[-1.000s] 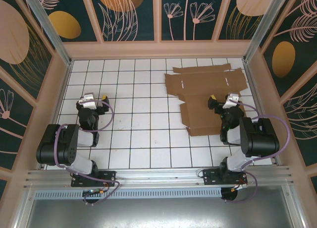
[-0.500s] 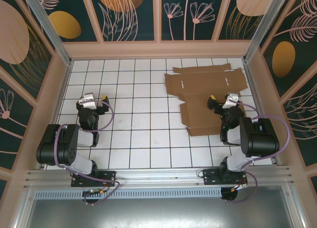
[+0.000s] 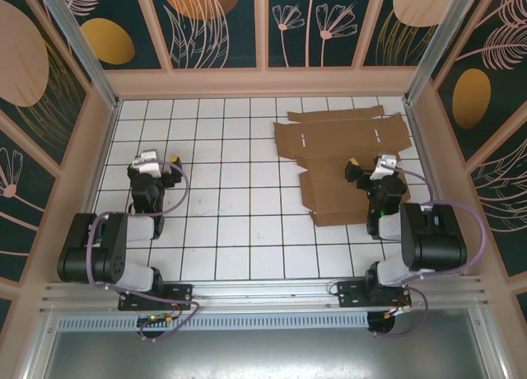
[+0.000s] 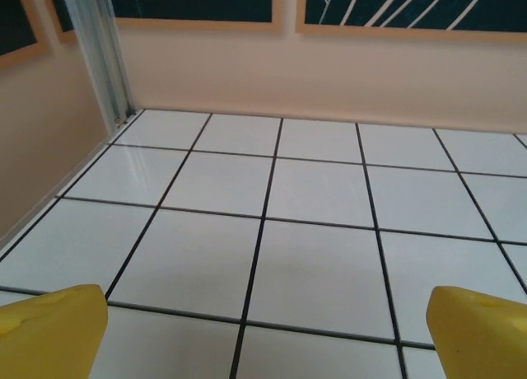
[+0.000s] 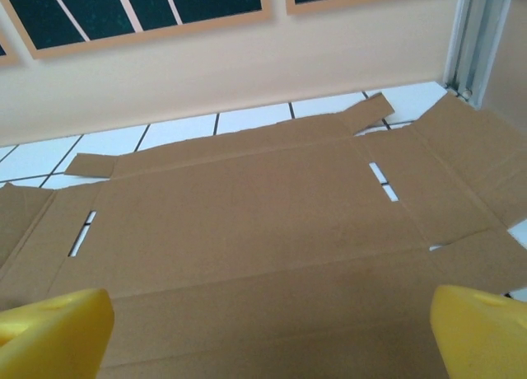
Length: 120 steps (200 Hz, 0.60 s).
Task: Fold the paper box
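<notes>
Near edge first: both arms are folded back over their bases, so the working ends sit about mid-depth on the surface.

The left gripper hangs over plain white tile with its jaws spread wide, nothing between them. From its wrist the yellow fingertips sit at the two bottom corners. Open tile runs ahead to the back wall, and the left wall and a metal corner post close off that side.

The right gripper is just as wide and holding nothing. It hovers over the near-right part of the paper box; it doesn't touch the cardboard.

The box is an unfolded brown sheet lying flat on the far-right part of the surface. Its near edge comes up just beside the right arm, and its right flaps lie close to the side wall and post. Two pairs of slots sit in the big panel. A thin flap at the far edge stops near the back wall, with a strip of tile showing between. The sheet's left edge faces a wide stretch of tile in the middle.
</notes>
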Available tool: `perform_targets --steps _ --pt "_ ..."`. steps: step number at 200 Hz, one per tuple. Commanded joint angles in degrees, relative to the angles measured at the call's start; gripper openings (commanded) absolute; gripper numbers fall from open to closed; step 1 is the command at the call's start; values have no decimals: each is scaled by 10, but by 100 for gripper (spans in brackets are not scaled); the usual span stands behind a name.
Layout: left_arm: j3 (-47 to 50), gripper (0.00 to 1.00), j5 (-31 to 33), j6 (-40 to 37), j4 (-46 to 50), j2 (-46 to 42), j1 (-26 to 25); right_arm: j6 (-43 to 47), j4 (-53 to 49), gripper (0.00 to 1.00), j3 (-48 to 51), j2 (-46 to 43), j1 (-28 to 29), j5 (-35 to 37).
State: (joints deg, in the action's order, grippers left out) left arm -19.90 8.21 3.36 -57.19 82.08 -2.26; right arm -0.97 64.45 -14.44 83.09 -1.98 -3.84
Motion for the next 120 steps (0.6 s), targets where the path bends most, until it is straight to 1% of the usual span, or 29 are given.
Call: perform_targets --steps 1,3,4,14,25,33,45,51,58,64,69,74,81,85,93,101,106,113,120 --pt "-111 99 4 -2 167 -53 -35 33 -124 99 -61 -104 48 38" --pt "-116 99 -1 2 175 -57 -39 34 -127 99 -63 -104 51 40" --pt "-120 99 -4 5 179 -60 -40 36 -134 99 -65 -120 60 43" --pt "-143 99 -12 34 206 -89 -64 47 -154 99 -75 -171 106 81" --pt "-157 99 -7 73 225 -128 -105 65 -177 99 -92 -219 162 98" --pt "-172 99 -11 105 251 -151 -142 83 -226 99 -118 -252 203 101" --pt "-221 99 -8 123 354 -172 -205 93 -315 99 -165 -291 263 108" --pt "-248 99 6 124 414 -177 -241 99 -361 99 -188 -305 295 117" --pt "-280 99 37 134 485 -179 -283 90 -412 99 -216 -317 336 168" --pt "-307 99 61 152 534 -180 -309 66 -455 99 -241 -328 380 241" --pt "-323 99 68 172 579 -180 -322 40 -497 99 -265 -335 406 288" --pt "-337 99 58 200 623 -180 -325 11 -551 99 -294 -339 423 306" --pt "-352 99 39 225 674 -179 -325 -37 -633 99 -334 -343 429 286" --pt "-354 99 21 224 694 -178 -325 -67 -684 99 -355 -345 428 264" --pt "-355 99 -12 217 738 -178 -325 -105 -741 99 -383 -350 425 228" --pt "-343 99 11 269 751 -183 -325 -132 -749 99 -381 -363 419 207" --pt "-320 99 17 299 741 -189 -324 -136 -738 99 -367 -375 413 179" --pt "-289 99 -9 321 709 -201 -322 -149 -730 98 -348 -385 400 133" --pt "-256 99 -37 353 668 -213 -322 -168 -739 96 -340 -377 387 105"
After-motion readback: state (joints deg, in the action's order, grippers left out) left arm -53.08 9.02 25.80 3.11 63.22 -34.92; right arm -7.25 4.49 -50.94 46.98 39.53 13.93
